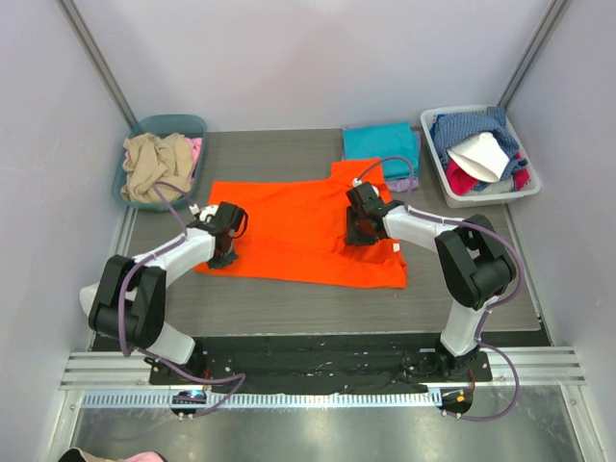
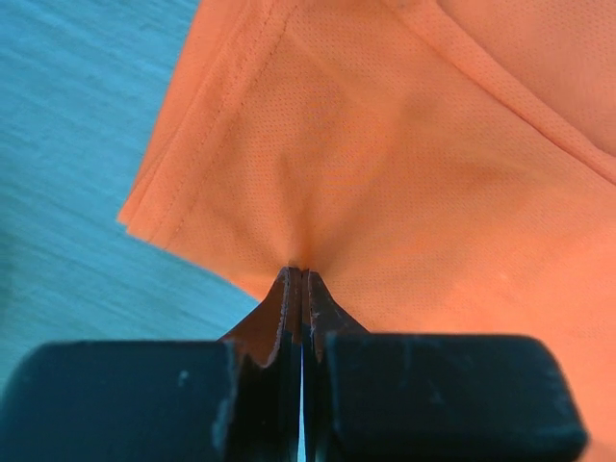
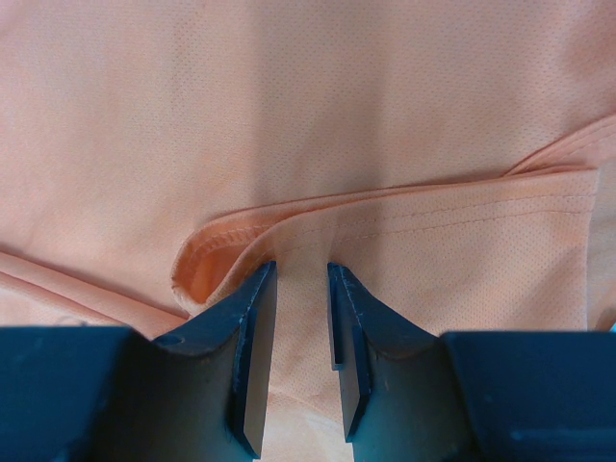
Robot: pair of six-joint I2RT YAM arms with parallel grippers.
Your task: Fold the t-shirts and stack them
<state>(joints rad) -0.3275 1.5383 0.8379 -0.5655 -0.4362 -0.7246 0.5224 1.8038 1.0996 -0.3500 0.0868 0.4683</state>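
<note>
The bright orange t-shirt [image 1: 289,226] lies spread flat on the table's middle. My left gripper [image 1: 223,254] is at its front left corner, shut on a pinch of orange cloth [image 2: 404,144], which puckers at the closed tips [image 2: 300,271]. My right gripper [image 1: 360,234] is on the shirt's right side near the sleeve. Its jaws [image 3: 301,274] stand narrowly apart with hemmed orange cloth [image 3: 289,115] lying loose under them. A folded teal t-shirt [image 1: 380,142] lies at the back on a folded lavender one [image 1: 405,181].
A teal bin [image 1: 166,123] with beige and pink clothes [image 1: 154,164] stands at the back left. A white bin [image 1: 439,173] with blue, white and red clothes [image 1: 481,154] stands at the back right. Grey table [image 2: 67,144] shows left of the shirt's corner.
</note>
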